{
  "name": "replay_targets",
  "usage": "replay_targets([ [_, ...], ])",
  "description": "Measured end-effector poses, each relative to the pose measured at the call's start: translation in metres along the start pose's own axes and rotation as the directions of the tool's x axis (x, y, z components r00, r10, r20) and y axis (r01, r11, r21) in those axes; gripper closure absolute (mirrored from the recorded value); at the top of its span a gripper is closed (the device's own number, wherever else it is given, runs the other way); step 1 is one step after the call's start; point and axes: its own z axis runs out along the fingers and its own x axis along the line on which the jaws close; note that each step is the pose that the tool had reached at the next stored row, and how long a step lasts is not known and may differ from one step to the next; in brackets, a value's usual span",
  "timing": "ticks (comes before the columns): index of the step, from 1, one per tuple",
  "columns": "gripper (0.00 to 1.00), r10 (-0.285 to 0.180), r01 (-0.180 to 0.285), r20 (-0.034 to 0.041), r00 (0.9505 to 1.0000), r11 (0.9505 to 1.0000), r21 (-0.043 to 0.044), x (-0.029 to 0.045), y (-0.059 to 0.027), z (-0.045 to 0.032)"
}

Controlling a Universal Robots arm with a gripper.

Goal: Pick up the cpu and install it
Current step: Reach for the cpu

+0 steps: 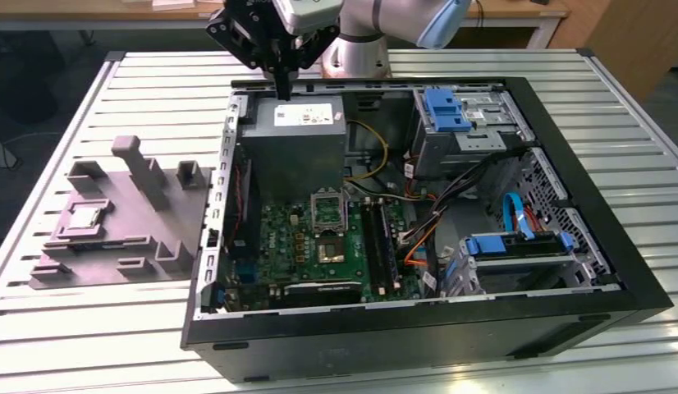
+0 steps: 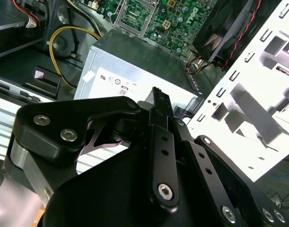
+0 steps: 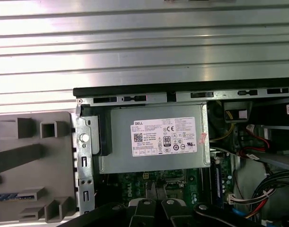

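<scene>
One open computer case (image 1: 427, 336), laid on its side; one grey fixture (image 1: 153, 213) just beside it at the exterior view's left; one power supply (image 1: 300, 139) inside the case, over which the gripper (image 1: 282, 90) is held, pointed down, clenched on nothing; one cpu (image 1: 85, 217), square, seated flat on the fixture, well apart from the gripper toward the exterior view's left and lower in that view

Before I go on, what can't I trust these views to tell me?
- Exterior view: the cpu on the grey fixture is too small to show its orientation.
- First wrist view: the gripper covers part of the socket, so its latch state is unclear.
- Same view: the fixture is cut by the picture's edge.
</scene>
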Motion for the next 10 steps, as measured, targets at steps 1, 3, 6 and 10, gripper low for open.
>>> replay_targets([
  [1,0.89,0.0,0.0,0.0,1.0,1.0,0.0,0.0003,0.0,0.0],
  [3,0.89,0.0,0.0,-0.0001,1.0,1.0,0.0,0.0008,-0.0001,0.0],
  [6,0.89,0.0,0.0,-0.0001,1.0,1.0,0.0,0.0016,-0.0001,0.0],
  [10,0.89,0.0,0.0,-0.0001,1.0,1.0,0.0,0.0024,-0.0002,0.0001],
])
